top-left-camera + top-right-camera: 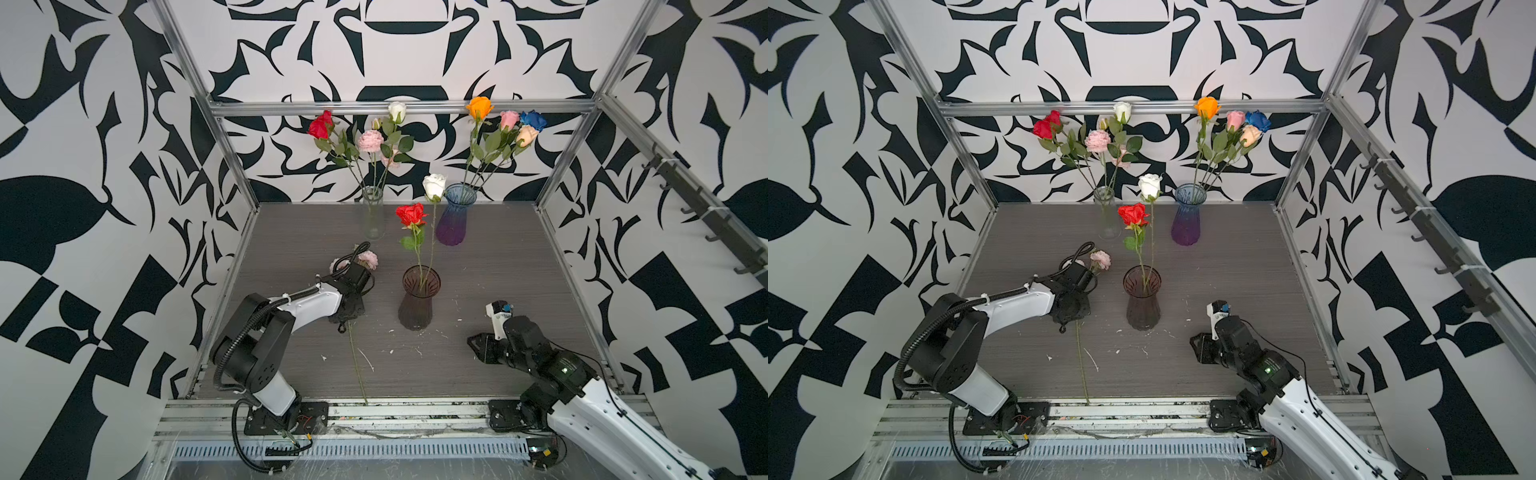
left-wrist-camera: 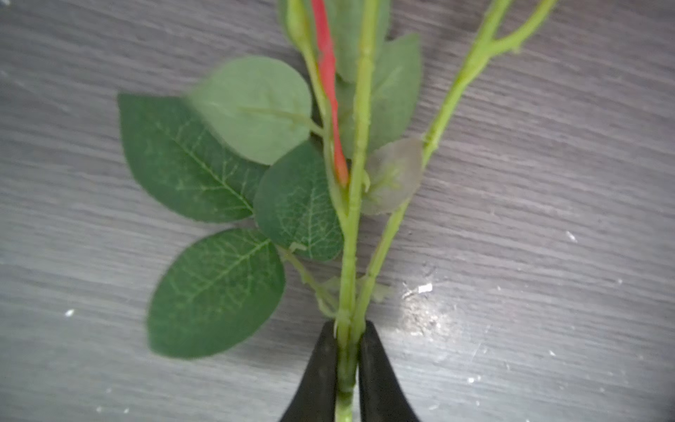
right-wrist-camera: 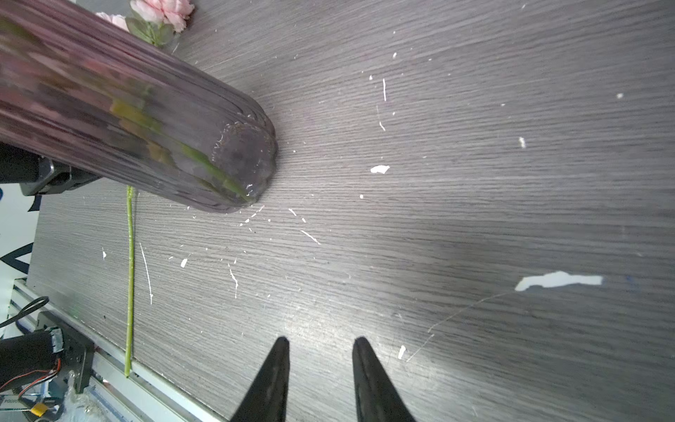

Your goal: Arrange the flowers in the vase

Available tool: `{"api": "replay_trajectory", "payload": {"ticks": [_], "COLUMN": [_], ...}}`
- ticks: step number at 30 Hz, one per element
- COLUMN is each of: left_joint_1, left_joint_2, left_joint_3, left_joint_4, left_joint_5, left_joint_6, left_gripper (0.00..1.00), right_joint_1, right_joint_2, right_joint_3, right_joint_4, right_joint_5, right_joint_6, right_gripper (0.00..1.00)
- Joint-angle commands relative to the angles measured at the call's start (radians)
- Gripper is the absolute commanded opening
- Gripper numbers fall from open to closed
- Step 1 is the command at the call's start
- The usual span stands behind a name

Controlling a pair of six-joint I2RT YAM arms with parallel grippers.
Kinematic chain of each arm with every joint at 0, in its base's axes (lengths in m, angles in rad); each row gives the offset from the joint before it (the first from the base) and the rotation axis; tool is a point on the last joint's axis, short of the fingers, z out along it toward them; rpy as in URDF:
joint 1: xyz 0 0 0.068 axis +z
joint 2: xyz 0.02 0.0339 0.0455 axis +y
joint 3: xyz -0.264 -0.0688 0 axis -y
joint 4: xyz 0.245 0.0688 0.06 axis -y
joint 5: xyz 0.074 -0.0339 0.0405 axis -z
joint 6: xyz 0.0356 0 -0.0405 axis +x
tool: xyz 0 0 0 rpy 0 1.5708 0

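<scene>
While the left gripper (image 2: 349, 330) pinches the green stem (image 2: 347, 277) of the pale pink flower (image 1: 368, 259), this flower lies flat on the table (image 1: 498, 270), near the dark vase (image 1: 419, 299) and on its left in both top views. Its two black fingers (image 2: 317, 369) press on the stem from both sides, just below the leaves (image 2: 215, 292), and no gap shows between finger and stem. The bloom points toward the back wall, and the bare stem end reaches the front edge of the table.

The dark vase stands upright and already holds a red rose (image 1: 411, 215) and a white rose (image 1: 434, 186). The right gripper (image 3: 321, 343) hangs low over the table on the other side of the vase, its fingers only slightly apart with nothing between them.

I judge that the step in hand is picking up the third flower. The next move calls for lifting it, turning the stem end downward, and guiding it into the vase mouth without tipping the vase.
</scene>
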Motion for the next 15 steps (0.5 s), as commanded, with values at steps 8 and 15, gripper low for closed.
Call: {"api": "replay_trajectory", "payload": {"ticks": [8, 15], "left_joint_1": [0.01, 0.008], "left_joint_2": [-0.27, -0.619], "left_joint_3": [-0.068, -0.035], "left_joint_4": [-0.027, 0.01], "left_joint_5": [0.014, -0.114], "left_joint_6": [-0.104, -0.109], "left_gripper": [0.01, 0.0], "right_joint_1": [0.006, 0.006], "right_joint_2": [0.003, 0.001], "right_joint_3": [0.003, 0.001], "right_joint_4": [0.024, 0.024], "right_joint_5": [0.013, 0.014], "right_joint_6": [-0.017, -0.016], "right_gripper": [0.33, 0.33]}}
